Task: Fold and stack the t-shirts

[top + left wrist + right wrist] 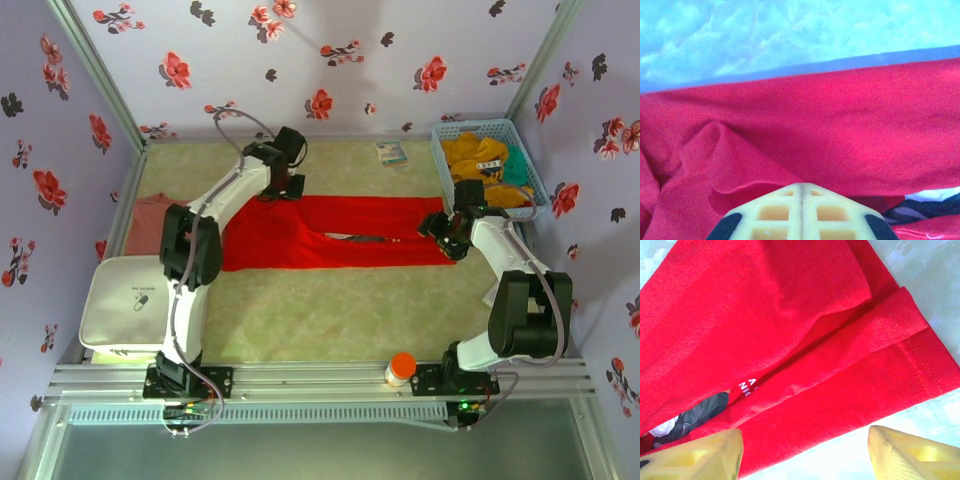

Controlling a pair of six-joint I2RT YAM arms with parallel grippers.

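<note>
Beige table [330, 310] lies bare between the near rail [320, 378] and the red shirt [340, 232], with an orange-capped bottle [401, 367] at the rail and a white lidded box at left. Our right claw [805, 460] hangs spread wide over the shirt's right hem. Our left claw [801, 192] is pressed closed at its far left edge; pinched cloth we cannot confirm. A pink shirt [150, 220] lies left, a basket [485, 160] far right.

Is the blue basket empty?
No, the blue basket has yellow clothes piled inside it.
</note>
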